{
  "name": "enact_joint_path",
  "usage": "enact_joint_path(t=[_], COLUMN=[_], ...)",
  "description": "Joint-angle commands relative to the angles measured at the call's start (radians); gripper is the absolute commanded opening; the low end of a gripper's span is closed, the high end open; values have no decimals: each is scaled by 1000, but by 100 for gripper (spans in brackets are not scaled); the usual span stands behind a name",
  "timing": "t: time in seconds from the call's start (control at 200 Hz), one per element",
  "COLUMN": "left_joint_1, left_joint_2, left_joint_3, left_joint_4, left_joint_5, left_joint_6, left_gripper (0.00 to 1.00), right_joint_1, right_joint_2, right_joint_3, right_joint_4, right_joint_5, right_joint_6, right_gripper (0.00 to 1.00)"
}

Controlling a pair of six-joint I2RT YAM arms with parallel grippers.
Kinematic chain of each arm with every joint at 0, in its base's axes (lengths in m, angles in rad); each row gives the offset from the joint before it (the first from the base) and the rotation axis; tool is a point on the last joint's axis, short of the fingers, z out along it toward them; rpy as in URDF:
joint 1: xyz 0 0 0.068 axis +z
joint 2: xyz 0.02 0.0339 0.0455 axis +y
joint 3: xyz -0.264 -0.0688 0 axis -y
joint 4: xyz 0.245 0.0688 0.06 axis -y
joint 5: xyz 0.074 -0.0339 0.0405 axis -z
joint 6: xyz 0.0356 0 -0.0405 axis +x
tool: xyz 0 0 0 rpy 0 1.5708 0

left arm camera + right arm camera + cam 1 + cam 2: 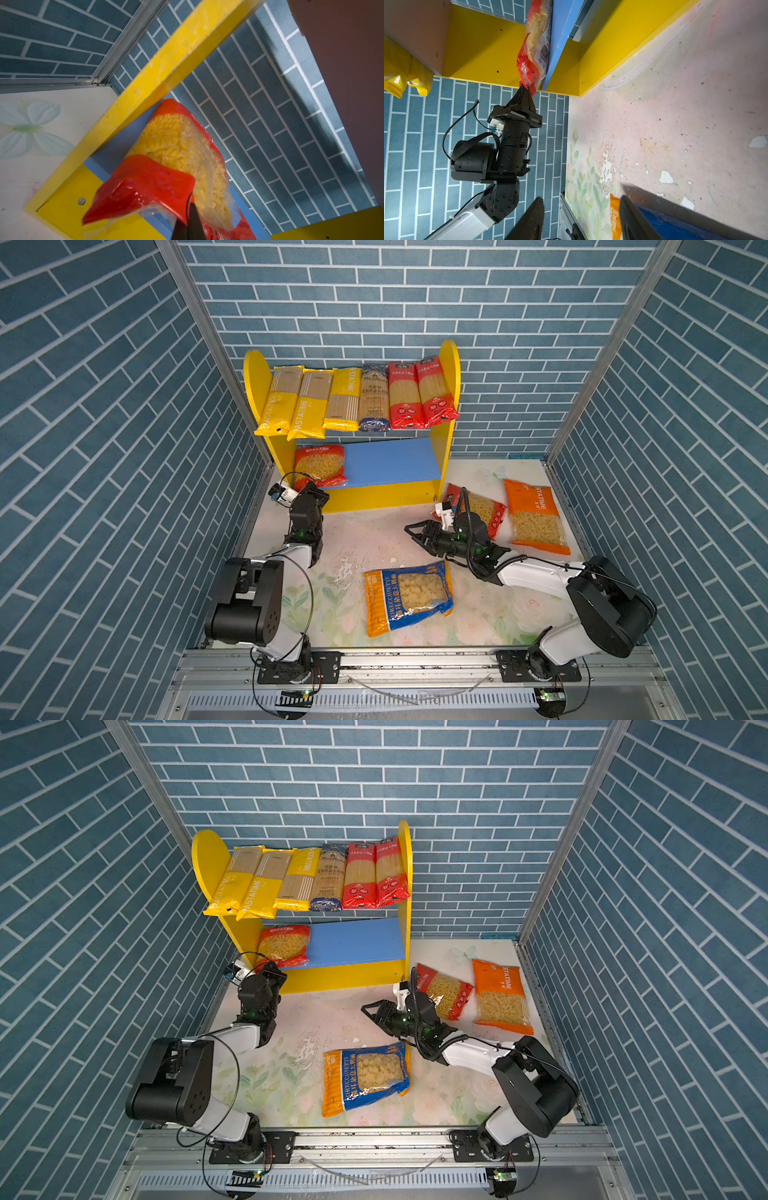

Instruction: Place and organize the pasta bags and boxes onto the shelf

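blue-orange bag (407, 597): flat on the counter (365, 539), nearest the front.
right jaws: parted, empty, above the counter between that bag and the shelf (374, 497).
orange bag (534, 518), loose red bag (486, 510): on the counter, right of the shelf.
left jaws: closed on the near end of the shelved red bag (320, 466), at the left end of the blue lower board (390, 462).
spaghetti packs (345, 398): six in a row on the upper board (342, 83).

- Both top views: high, looking down toward the shelf (374, 495).
- Left wrist: close on red pasta bag (162, 182).
- Right wrist: farther off, shares that bag.
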Motion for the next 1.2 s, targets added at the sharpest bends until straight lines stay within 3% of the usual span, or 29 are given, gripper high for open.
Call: enact_joint_path(t=[0.0,0.345,0.4,0.48,0.54,0.655,0.755,0.865,0.995,1.095,1.195], left_joint_1=[-11,27,27,25,26,25,13,-54,-192,-352,-526], left_joint_2=[60,74,64,38,-13,-135,-233,-325,-417,-442,-410], left_joint_3=[70,83,83,73,69,79,90,112,73,44,11], left_joint_4=[72,51,33,29,-32,-211,-405,-648,-783,-837,-827], left_joint_5=[-71,-18,11,55,71,88,84,46,-14,-66,-120], left_joint_6=[23,66,81,106,119,155,156,200,234,234,189], left_gripper=[0,1,12,40,55,66,69,71,72,73,73], right_joint_1=[5,4,5,5,6,-19,-128,-275,-446,-568,-602], right_joint_2=[-39,-119,-139,-175,-215,-294,-331,-366,-287,-179,-24], right_joint_3=[-19,-4,5,23,42,78,83,70,149,215,322], right_joint_4=[-11,-139,-182,-260,-347,-546,-728,-854,-1014,-981,-912], right_joint_5=[9,14,19,19,29,40,19,4,40,49,92], right_joint_6=[-28,-101,-128,-168,-212,-317,-370,-456,-623,-647,-629], right_gripper=[59,59,59,59,60,62,61,61,61,61,60])
